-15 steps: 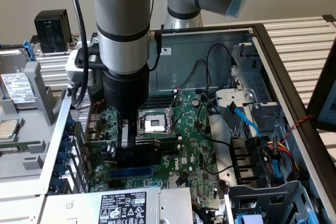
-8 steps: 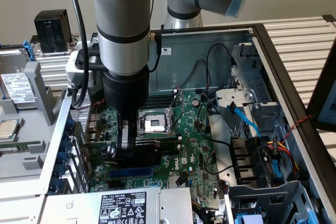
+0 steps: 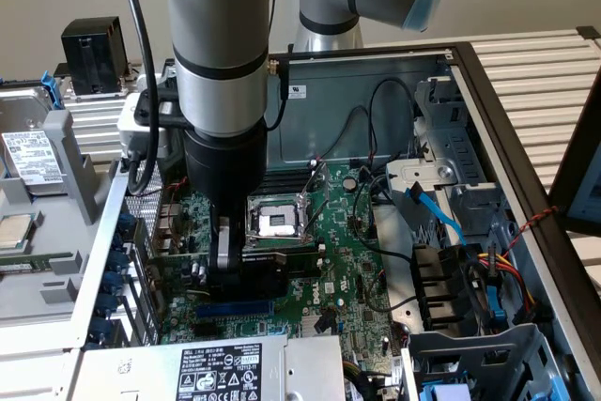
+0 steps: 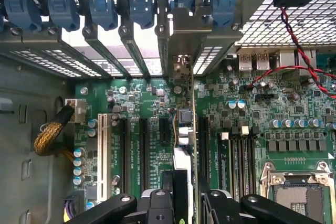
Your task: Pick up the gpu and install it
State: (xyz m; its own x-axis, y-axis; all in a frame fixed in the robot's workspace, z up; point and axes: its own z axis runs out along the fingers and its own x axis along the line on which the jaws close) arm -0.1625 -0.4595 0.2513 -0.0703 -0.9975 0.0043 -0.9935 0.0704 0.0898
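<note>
**Gpu clamped on edge over the motherboard slots**

In the wrist view the two black fingers (image 4: 157, 204) of the gripper (image 4: 189, 199) sit nearest. They are closed on the gpu (image 4: 185, 124), which stands on edge between them. The card runs straight away from the fingers as a thin line over the motherboard (image 4: 149, 103). A short black slot (image 4: 165, 129) lies just beside it on one side and a long black slot (image 4: 202, 137) on the other. I cannot tell whether its lower edge is seated. Further off to one side are a white slot (image 4: 102, 150) and a yellow-sleeved cable (image 4: 50, 137). To the other side are the CPU socket (image 4: 294, 192) and a row of capacitors. At the far end of the card, its silver bracket (image 4: 186, 35) reaches the case's rear openings, under a row of blue clips (image 4: 102, 6). Red and black wires (image 4: 299, 40) cross the mesh beside it.

In the exterior view a labelled silver box (image 3: 225, 368) lies closest. Behind it the gripper (image 3: 228, 265) points down at the motherboard (image 3: 352, 260) just above a blue slot (image 3: 230, 308). The dark body of the gpu (image 3: 277, 265) sticks out toward the exterior view's right, just in front of the CPU socket (image 3: 277, 223). The arm (image 3: 221, 44) rises above this, and the grey case wall (image 3: 357, 91) stands behind.
</note>
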